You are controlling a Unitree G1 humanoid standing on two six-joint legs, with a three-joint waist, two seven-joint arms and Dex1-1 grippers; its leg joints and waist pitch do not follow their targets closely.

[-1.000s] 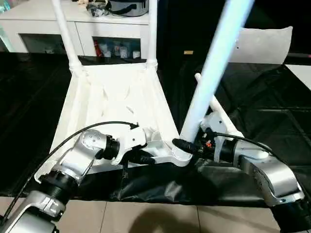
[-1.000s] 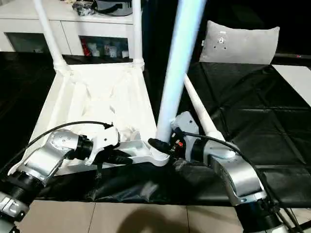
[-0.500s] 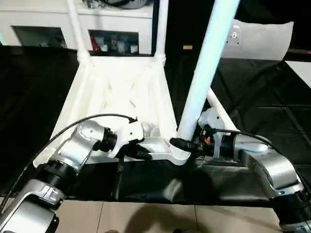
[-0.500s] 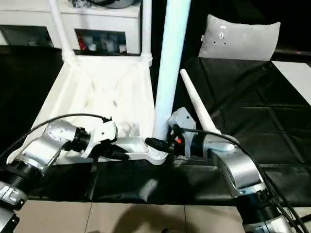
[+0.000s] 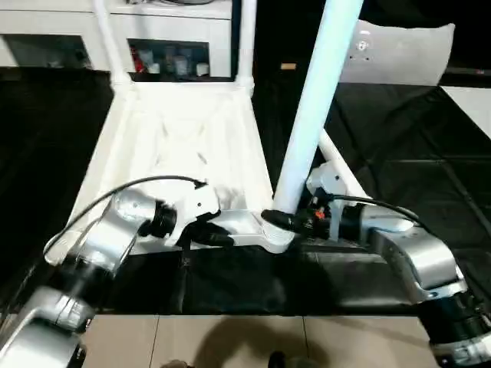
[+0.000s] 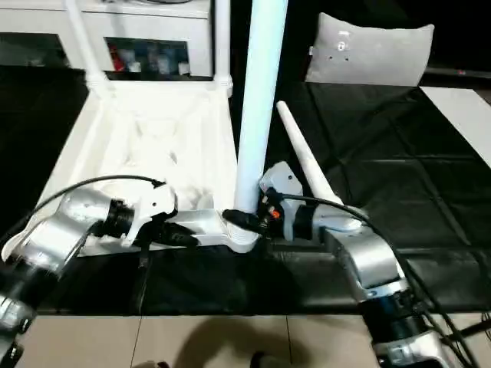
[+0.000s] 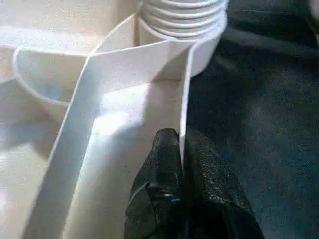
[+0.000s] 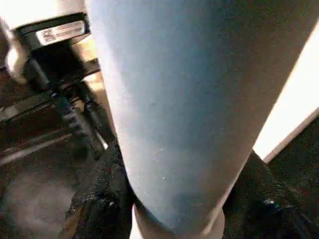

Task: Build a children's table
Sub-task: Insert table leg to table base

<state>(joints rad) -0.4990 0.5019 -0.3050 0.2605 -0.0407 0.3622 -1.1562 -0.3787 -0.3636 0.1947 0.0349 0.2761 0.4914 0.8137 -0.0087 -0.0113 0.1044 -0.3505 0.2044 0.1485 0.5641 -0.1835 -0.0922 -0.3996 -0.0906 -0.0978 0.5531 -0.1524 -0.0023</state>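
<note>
The children's table top point(image 5: 184, 130) lies upside down on a black mat, ribs facing up. Two white legs point(image 5: 107, 38) point(image 5: 245, 38) stand in its far corner sockets. A third leg point(image 5: 311, 107) rises from the near right socket point(image 7: 182, 20), leaning slightly right. My right gripper point(image 5: 278, 221) is shut on this leg just above the socket, its fingers point(image 8: 94, 199) on either side of the tube. My left gripper point(image 5: 222, 238) is shut on the top's thin near rim, with the fingertips point(image 7: 169, 159) pinching the wall. A loose fourth leg point(image 6: 303, 157) lies on the mat behind my right arm.
A white cabinet point(image 5: 176, 31) stands behind the table top, and a grey-white cushion point(image 6: 368, 54) leans at the back right. The black mat point(image 5: 383, 123) ends at a tiled floor point(image 5: 230, 345) in front. A white surface point(image 6: 460, 107) shows at the far right.
The camera has tipped and shifted. The leg in my right gripper stands a little more upright than before. Both grips are unchanged.
</note>
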